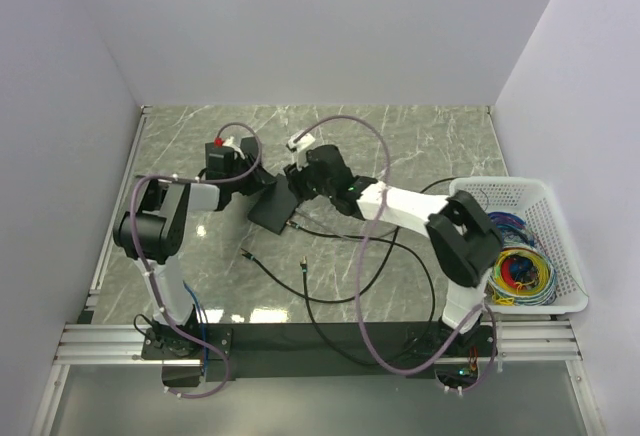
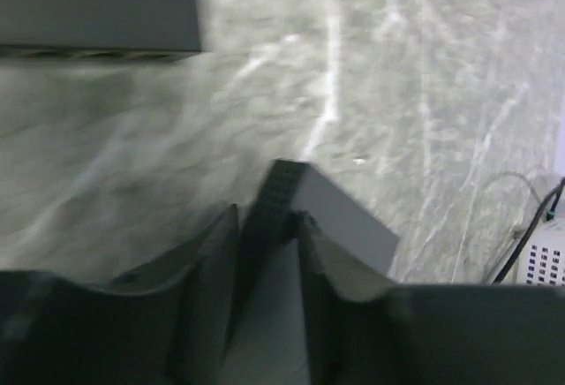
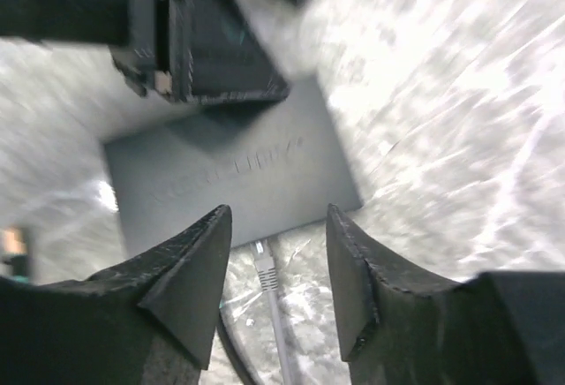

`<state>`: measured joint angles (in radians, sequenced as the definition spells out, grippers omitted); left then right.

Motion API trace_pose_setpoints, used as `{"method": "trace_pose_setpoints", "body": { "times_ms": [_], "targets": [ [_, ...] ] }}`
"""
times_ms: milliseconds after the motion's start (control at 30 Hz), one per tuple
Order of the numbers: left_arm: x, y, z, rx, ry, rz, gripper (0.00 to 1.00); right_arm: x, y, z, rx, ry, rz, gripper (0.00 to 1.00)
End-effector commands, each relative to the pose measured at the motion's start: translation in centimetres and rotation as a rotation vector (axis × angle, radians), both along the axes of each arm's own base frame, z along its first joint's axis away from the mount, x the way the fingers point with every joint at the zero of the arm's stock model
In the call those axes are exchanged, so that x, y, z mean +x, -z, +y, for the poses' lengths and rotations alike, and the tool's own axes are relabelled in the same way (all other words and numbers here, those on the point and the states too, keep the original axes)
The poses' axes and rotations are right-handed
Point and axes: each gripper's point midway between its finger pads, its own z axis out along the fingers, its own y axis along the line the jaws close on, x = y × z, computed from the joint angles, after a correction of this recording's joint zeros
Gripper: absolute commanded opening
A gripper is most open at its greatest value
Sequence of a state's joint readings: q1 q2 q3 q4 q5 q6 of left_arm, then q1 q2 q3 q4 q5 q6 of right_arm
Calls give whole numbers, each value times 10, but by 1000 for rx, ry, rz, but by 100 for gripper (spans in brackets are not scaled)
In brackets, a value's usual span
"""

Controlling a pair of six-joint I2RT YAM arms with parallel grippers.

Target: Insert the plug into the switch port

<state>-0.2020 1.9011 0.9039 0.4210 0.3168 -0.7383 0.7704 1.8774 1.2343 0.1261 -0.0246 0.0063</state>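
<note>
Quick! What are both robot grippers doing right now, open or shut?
Left gripper: opening to release the switch.
Right gripper: open, the plug beyond its fingers, not gripped.

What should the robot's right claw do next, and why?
Probably back the right gripper straight away, without nudging the cable. Its jaws stand open clear of the plug, whose tip meets the edge of the switch, while the left gripper releases the switch. Whether the plug is fully in, I cannot tell.
</note>
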Motion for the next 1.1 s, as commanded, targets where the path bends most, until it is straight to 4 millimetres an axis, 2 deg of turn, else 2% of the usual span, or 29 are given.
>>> {"method": "trace_pose_setpoints", "body": {
  "times_ms": [0, 33, 67, 100, 133, 167, 200, 233, 267, 300, 333, 400, 433, 500, 533, 567, 600, 667, 700, 733, 767, 833, 867, 900, 933, 967, 1000, 1033, 1067],
  "targets": [
    [-7, -3, 28, 9, -43, 116, 40, 6, -86, -8, 139, 57, -179, 55],
    [-4, -5, 33, 11, -58, 114, 44, 3, -90, -11, 144, 56, -181, 55],
    [2, -19, 38, 5, -73, 85, 48, 1, -94, -16, 145, 74, -184, 57],
    [7, -31, 42, 1, -86, 62, 52, -3, -110, -23, 165, 82, -205, 57],
    [11, -48, 52, 3, -118, 31, 56, -7, -107, -29, 160, 98, -197, 57],
    [13, -59, 57, -5, -144, 17, 58, -8, -110, -38, 154, 133, -198, 57],
    [13, -68, 61, -16, -162, 5, 58, -12, -125, -45, 180, 151, -211, 57],
    [13, -79, 68, -34, -184, -9, 59, -16, -122, -52, 183, 177, -197, 57],
    [10, -107, 68, -75, -205, -50, 59, -21, -122, -58, 185, 191, -191, 58],
    [6, -120, 69, -93, -210, -71, 59, -27, -134, -66, 214, 207, -202, 58],
    [0, -155, 68, -116, -208, -147, 59, -33, -124, -73, 219, 226, -175, 59],
    [-13, -193, 62, -178, -194, -197, 59, -46, -122, -80, 235, 232, -139, 61],
    [-25, -230, 62, -200, -190, -271, 59, -52, -120, -78, 249, 228, -106, 61],
    [-39, -274, 65, -233, -216, -327, 59, -67, -108, -77, 240, 201, -41, 62],
    [-54, -308, 67, -254, -230, -393, 59, -82, -95, -70, 230, 177, -1, 62],
    [-60, -329, 70, -277, -263, -424, 60, -91, -85, -68, 215, 166, 18, 62],
    [-69, -345, 76, -269, -307, -423, 61, -103, -68, -63, 187, 149, 47, 62],
    [-90, -381, 83, -302, -347, -471, 61, -134, -48, -40, 141, 70, 81, 62],
    [-99, -398, 89, -317, -382, -487, 61, -142, -41, -33, 126, 50, 86, 62],
    [-112, -415, 90, -353, -391, -517, 61, -160, -38, -16, 123, -6, 85, 62],
    [-119, -425, 91, -374, -395, -532, 62, -167, -22, -8, 89, -26, 103, 62],
    [-137, -447, 96, -419, -430, -549, 66, -176, -14, 8, 64, -62, 108, 62],
    [-142, -453, 97, -425, -436, -554, 67, -184, 6, 17, 14, -87, 124, 62],
    [-151, -470, 98, -432, -435, -579, 68, -184, 3, 28, 10, -105, 112, 62],
    [-153, -469, 99, -423, -448, -552, 69, -186, 8, 34, -7, -113, 114, 61],
    [-156, -471, 99, -422, -452, -540, 69, -192, 24, 41, -45, -134, 128, 61],
    [-162, -483, 100, -425, -454, -558, 70, -191, 21, 52, -39, -150, 119, 61],
    [-163, -479, 103, -415, -473, -536, 70, -192, 24, 58, -47, -162, 121, 61],
    [-164, -481, 104, -416, -479, -533, 70, -194, 36, 62, -75, -170, 134, 61]
  ]
}}
